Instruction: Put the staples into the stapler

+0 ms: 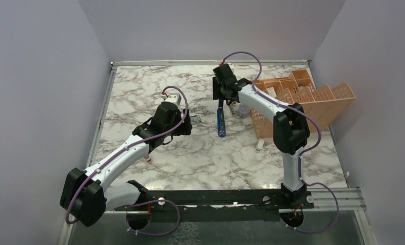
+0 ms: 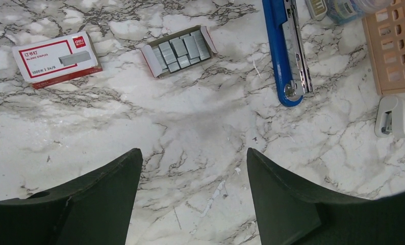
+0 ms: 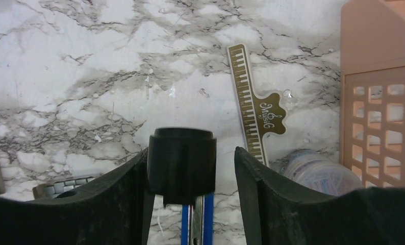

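Left tool (image 2: 193,153): fingers spread wide with nothing between them, hovering over bare white-and-grey marble bench (image 2: 190,117)
Staples (image 2: 182,48): short silvery-grey strips lying side by side in an open dark card tray (image 2: 149,58), just beyond the left tool; none looks taken out
Box (image 2: 56,58): flat red-and-white card sleeve, lying apart, left of the tray
Stapler (image 2: 278,51): slim blue bar with black parts, flat on the bench right of the tray, silvery channel facing up
Right tool (image 3: 190,153): at the stapler's far end, jaws parted around the raised black top arm (image 3: 181,163), a gap on one side, so not pinching
Done: tray out, stapler open
Left: lift a strip, seat it in the channel, shut the top
Far: thin gold piano-key strip (image 3: 256,115) and peach lattice basket (image 3: 379,127), untouched
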You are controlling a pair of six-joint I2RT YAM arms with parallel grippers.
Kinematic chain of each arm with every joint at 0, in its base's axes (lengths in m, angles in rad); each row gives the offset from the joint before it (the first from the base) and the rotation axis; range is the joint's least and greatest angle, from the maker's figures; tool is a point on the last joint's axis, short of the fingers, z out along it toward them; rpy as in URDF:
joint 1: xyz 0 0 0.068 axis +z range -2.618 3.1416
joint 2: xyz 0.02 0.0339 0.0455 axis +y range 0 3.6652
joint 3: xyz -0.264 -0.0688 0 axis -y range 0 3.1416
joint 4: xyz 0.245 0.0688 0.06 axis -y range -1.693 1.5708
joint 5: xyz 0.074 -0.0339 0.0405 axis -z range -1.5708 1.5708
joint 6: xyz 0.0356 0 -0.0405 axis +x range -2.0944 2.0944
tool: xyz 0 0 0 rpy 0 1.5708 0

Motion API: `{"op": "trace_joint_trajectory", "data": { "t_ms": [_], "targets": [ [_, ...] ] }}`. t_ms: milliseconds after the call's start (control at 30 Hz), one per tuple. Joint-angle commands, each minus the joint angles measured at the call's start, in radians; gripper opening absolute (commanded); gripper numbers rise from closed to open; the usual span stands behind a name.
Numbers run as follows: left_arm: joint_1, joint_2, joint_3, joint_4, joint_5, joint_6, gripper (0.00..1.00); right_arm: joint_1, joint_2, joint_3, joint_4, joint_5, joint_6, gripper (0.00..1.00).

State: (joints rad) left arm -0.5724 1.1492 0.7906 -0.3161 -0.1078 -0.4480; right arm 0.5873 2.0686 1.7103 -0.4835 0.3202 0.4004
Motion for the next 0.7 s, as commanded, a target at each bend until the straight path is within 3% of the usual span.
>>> {"op": "trace_joint_trajectory", "data": {
  "t_ms": [0, 300, 667],
  "targets": [
    [0.005, -0.024, -0.012, 0.020, 0.035, -0.002, 0.76, 0.001, -0.126, -0.010, -0.032, -0.009, 0.008, 0.61],
    [0.006, -0.040, -0.016, 0.020, 0.052, -0.016, 0.79, 0.001, -0.359, -0.132, -0.047, -0.077, -0.009, 0.60],
    [0.006, -0.055, -0.035, 0.065, 0.105, -0.077, 0.81, 0.030, -0.641, -0.357, -0.109, -0.180, -0.106, 0.51]
  ]
}}
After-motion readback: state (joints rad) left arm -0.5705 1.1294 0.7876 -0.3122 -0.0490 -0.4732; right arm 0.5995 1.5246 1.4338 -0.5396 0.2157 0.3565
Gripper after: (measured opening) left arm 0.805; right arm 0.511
